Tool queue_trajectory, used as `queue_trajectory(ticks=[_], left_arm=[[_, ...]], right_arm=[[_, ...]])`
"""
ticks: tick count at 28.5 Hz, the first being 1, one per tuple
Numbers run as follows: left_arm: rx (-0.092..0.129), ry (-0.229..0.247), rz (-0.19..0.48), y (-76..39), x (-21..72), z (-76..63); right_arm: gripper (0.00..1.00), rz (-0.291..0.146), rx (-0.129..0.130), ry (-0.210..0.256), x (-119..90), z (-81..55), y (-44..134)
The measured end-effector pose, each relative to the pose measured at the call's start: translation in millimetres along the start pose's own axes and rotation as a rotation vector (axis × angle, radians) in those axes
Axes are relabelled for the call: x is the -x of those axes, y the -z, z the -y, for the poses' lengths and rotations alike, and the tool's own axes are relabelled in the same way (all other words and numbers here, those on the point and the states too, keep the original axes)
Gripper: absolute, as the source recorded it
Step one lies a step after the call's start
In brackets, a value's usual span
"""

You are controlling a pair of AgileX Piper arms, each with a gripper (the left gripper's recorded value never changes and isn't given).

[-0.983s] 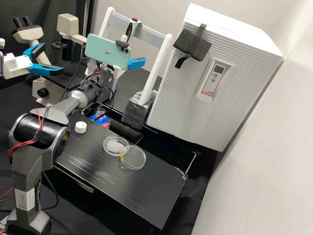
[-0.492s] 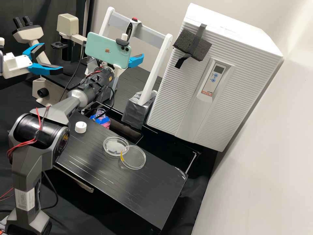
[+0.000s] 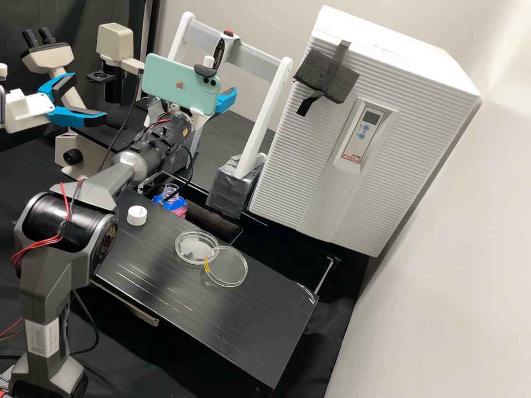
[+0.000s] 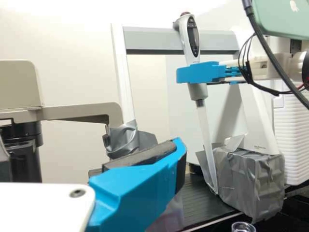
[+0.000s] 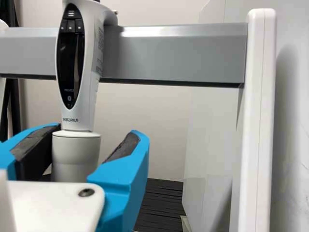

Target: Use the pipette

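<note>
Pipette point(image 4: 190, 38) hangs on rack point(image 4: 159, 41), long axis near-vertical, tip down; right gripper point(image 5: 77, 145) spread, straddling its barrel; left gripper point(image 3: 88, 97) spread at its 9 o'clock.

Glossy white plastic pipette point(image 5: 79, 67); grey stand bar point(image 5: 169, 53) looks matt, perhaps metal.

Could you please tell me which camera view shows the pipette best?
The left wrist view: it shows the pipette full-length, hanging on the rack, the right gripper around it. The right wrist view shows its upper body close; the high view, its top.
</note>
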Motion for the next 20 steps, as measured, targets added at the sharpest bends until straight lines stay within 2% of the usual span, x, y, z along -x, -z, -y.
queue_trajectory(ticks=[4,20], left_arm=[[-0.001,0.000,-0.002,0.7,0.1,-0.1],[-0.001,0.009,-0.011,2.9,2.3,2.2]], right_arm=[[0.00,-0.001,-0.001,0.012,1.0,4.4,0.8],[0.00,-0.005,0.005,0.013,1.4,4.2,1.5]])
